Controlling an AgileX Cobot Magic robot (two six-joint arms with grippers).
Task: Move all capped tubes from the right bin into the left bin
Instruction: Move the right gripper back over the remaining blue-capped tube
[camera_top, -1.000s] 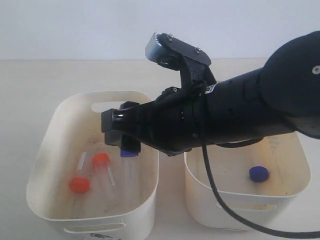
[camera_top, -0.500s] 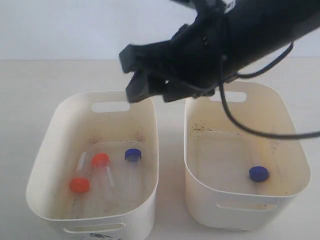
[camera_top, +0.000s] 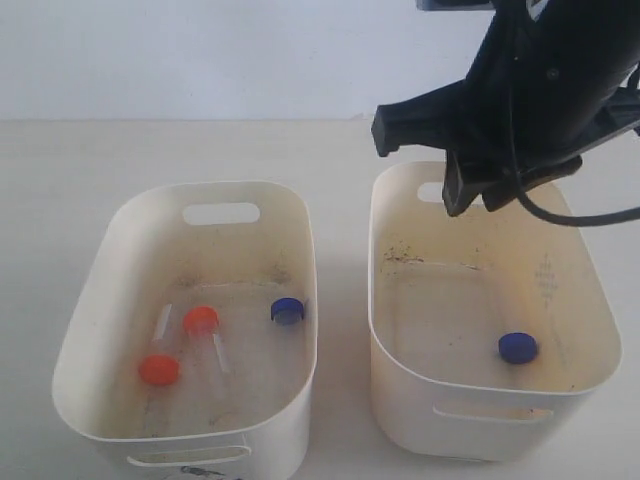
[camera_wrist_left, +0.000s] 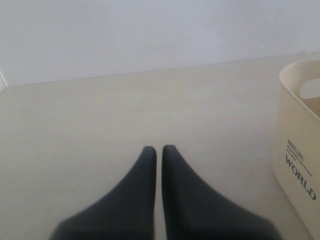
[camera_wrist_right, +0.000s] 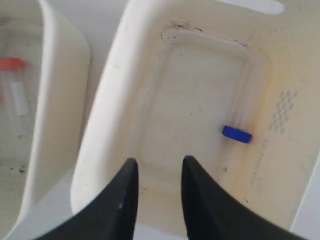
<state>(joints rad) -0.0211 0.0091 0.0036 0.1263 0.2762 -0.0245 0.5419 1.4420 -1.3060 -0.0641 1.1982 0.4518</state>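
Over on the left, the left gripper (camera_wrist_left: 158, 149) hangs low over bare table (camera_wrist_left: 75, 125), its two dark fingers pressed nearly together with only a thin slit between them and nothing held. A cream tub wall printed WORLD (camera_wrist_left: 295, 165) stands just beside it, though I cannot tell which tub that is. On to the left bin (camera_top: 270, 440), and three capped tubes lie on its speckled floor. One orange-capped tube (camera_top: 159, 369) is nearest the front, and a second orange-capped tube (camera_top: 201, 320) sits just behind it. A blue-capped tube (camera_top: 287, 310) lies close to the bin's right wall. A narrow strip of table separates the two bins. In the right bin (camera_top: 480, 430), a lone blue-capped tube (camera_top: 518, 347) lies on the floor towards the right side, near the faint dotted diamond pattern (camera_top: 545, 275) on the inner wall. Up above, the black right arm (camera_top: 540, 90) hovers over the back of that bin. From the wrist view, the right gripper (camera_wrist_right: 159, 161) has its fingers spread apart and is carrying nothing. It is poised high above the back of the bin, with the blue cap well clear of both fingertips.
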